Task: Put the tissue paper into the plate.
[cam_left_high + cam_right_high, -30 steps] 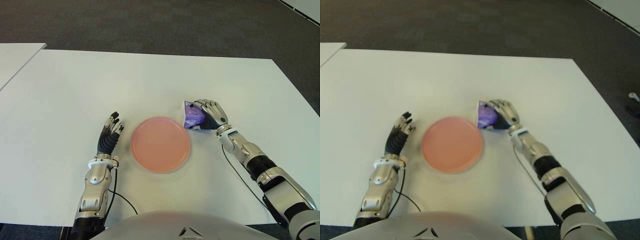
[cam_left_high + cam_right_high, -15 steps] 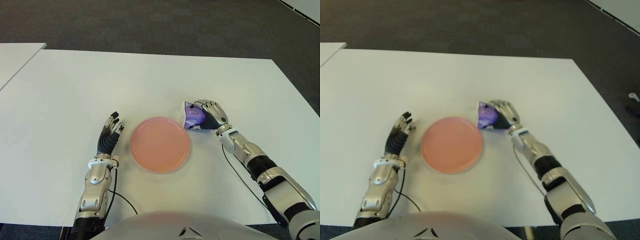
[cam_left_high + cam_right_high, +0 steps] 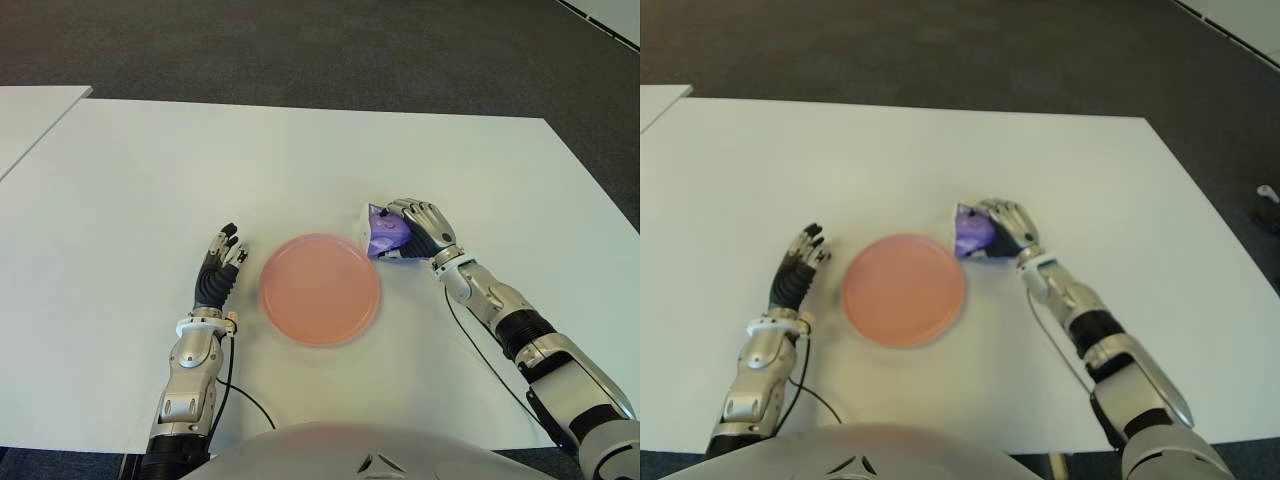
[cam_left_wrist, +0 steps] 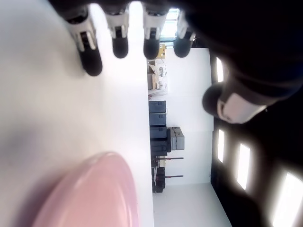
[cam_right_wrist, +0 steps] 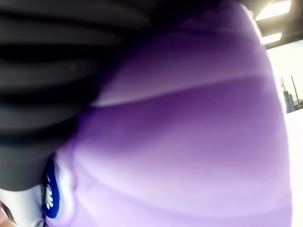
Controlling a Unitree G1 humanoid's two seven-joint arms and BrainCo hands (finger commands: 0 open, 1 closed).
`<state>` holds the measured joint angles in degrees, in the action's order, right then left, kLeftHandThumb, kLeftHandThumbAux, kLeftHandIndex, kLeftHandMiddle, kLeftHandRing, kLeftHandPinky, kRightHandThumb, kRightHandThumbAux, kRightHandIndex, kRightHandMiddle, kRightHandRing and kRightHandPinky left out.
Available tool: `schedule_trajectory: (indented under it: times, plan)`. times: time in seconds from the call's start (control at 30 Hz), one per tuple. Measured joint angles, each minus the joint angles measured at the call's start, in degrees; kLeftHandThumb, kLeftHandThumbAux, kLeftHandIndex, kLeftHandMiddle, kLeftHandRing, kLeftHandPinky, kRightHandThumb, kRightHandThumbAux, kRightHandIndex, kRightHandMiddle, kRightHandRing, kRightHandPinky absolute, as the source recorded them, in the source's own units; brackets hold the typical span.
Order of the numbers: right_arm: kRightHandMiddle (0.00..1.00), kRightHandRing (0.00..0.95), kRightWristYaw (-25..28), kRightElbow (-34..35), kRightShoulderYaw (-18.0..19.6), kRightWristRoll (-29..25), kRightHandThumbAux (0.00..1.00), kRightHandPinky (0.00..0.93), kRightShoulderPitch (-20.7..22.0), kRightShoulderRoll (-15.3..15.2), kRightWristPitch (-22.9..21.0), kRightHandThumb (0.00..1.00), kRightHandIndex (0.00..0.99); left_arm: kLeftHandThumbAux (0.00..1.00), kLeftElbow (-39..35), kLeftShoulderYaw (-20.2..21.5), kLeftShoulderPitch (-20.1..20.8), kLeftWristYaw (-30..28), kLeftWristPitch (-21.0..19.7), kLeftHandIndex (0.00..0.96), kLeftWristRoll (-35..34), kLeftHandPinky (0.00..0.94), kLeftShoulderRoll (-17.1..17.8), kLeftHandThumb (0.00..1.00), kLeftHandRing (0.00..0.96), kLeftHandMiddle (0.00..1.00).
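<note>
1. White tabletop (image 3: pixel 300 160) carries your round pink plate (image 3: pixel 320 289).
2. Your right hand (image 3: pixel 425 231) clasps the purple tissue packet (image 3: pixel 384 234) just beside the plate's far-right rim.
3. Your left hand (image 3: pixel 217 272), fingers spread and empty, shows left of the plate.

A wide white rectangular desk (image 3: pixel 300 150) fills most of the scene. Beyond its far edge lies dark grey carpeted floor (image 3: pixel 300 45). A second white tabletop (image 3: pixel 30 110) stands just beside its left edge.

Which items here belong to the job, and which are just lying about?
Job:
- purple tissue pack, gripped by the right hand beside the plate
- pink plate, nothing in it yet

Not in use:
- left hand, open, left of the plate
- white table
</note>
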<state>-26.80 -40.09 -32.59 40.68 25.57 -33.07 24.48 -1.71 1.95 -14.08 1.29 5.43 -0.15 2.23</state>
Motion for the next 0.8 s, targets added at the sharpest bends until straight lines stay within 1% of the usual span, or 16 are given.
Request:
schedule_trajectory:
  times: [0.2, 0.27, 0.33, 0.43, 0.53, 0.67, 0.8]
  plan:
    - [0.863, 0.853, -0.1, 0.4, -0.2, 1.1, 0.707, 0.835, -0.1, 0.0, -0.1, 0.751, 0.442, 0.488, 0.6, 0.2, 0.5, -0.4, 0.2, 0.000, -0.7, 0.000, 0.0, 0.000, 0.000, 0.000]
    - [0.868, 0.859, -1.3, 0.7, -0.1, 2.1, 0.707, 0.845, -0.2, 0.0, -0.2, 0.751, 0.442, 0.490, 0.8, 0.2, 0.8, -0.4, 0.4, 0.000, -1.0, 0.000, 0.0, 0.000, 0.000, 0.000]
    - [0.877, 0.870, -2.0, 2.8, 0.2, 2.6, 0.707, 0.858, -1.0, -0.4, -0.7, 0.751, 0.442, 0.489, 0.9, 0.2, 1.0, -0.5, 0.6, 0.000, -1.1, 0.000, 0.0, 0.000, 0.000, 0.000]
    - [0.883, 0.877, -1.9, 8.5, 1.7, 3.4, 0.707, 0.864, -3.6, -1.4, -1.7, 0.751, 0.442, 0.488, 1.3, 0.2, 1.4, -0.6, 0.8, 0.000, -1.1, 0.000, 0.0, 0.000, 0.000, 0.000]
    - [0.886, 0.882, -2.1, 11.7, 3.2, 3.4, 0.706, 0.864, -5.2, -1.7, -1.6, 0.752, 0.442, 0.487, 1.8, 0.4, 1.6, -0.6, 1.5, 0.000, -1.1, 0.000, 0.0, 0.000, 0.000, 0.000]
    - [0.886, 0.883, -4.4, 13.0, 5.4, 3.4, 0.706, 0.861, -5.8, -1.5, -0.3, 0.751, 0.442, 0.490, 2.3, 0.6, 1.9, -0.6, 2.2, 0.000, -1.2, 0.000, 0.0, 0.000, 0.000, 0.000]
    - [0.883, 0.879, -5.8, 13.5, 8.3, 2.7, 0.706, 0.858, -5.5, -0.5, 0.5, 0.751, 0.442, 0.494, 2.6, 0.7, 2.0, -0.6, 2.4, 0.000, -1.3, 0.000, -0.1, 0.000, 0.000, 0.000]
